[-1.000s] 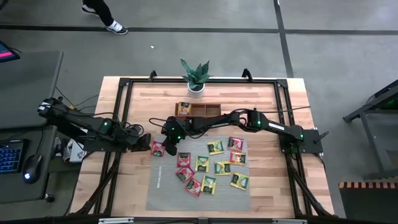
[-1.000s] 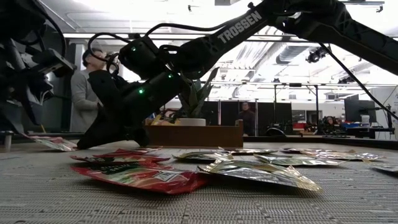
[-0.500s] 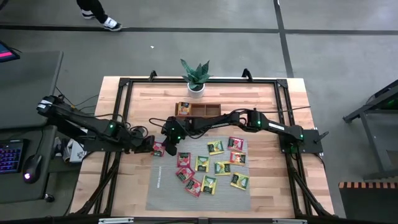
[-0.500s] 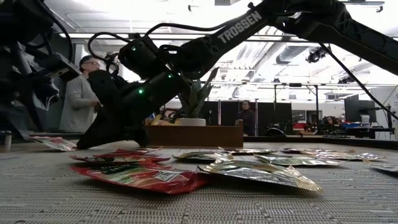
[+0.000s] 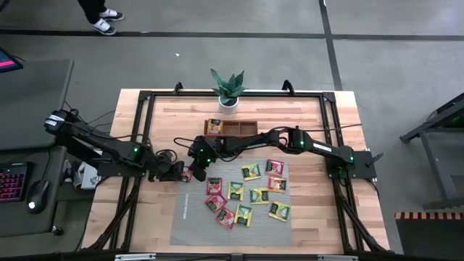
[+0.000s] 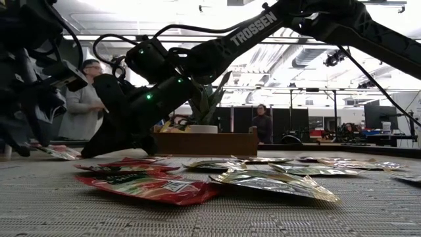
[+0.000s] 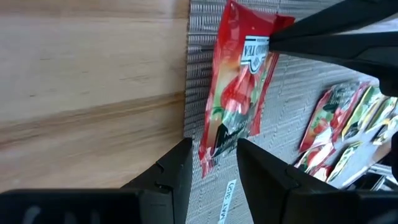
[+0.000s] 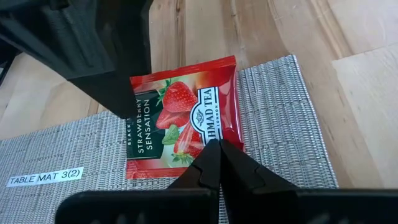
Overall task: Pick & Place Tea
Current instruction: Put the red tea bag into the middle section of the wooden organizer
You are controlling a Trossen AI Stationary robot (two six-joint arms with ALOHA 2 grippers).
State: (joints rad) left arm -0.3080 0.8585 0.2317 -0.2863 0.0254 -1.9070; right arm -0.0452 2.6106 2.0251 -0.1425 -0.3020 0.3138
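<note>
sachet: glossy flat red square point(image 8: 183, 116) | mat: grey ribbed point(image 8: 280, 124) | left claw point(image 7: 211, 163): part-open astride sachet | right claw point(image 8: 217, 149): closed, pressing sachet

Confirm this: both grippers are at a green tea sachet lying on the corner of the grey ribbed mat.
Not green: the flat square tea sachet is red, a strawberry one, as the right wrist view shows. The left gripper and right gripper are both at it, on the grey ribbed mat's corner.

- "TROSSEN" in white capitals on the dark robot arm point(image 6: 253, 29).
- "AHMAD TEA LONDON", "BLACK TEA" partly hidden, and "STRAWBERRY SENSATION" on the red tea sachet point(image 8: 183, 115).
- "TABLE MAT 3(2)" on a white label point(image 8: 45, 177) on the grey mat point(image 8: 280, 118).
</note>
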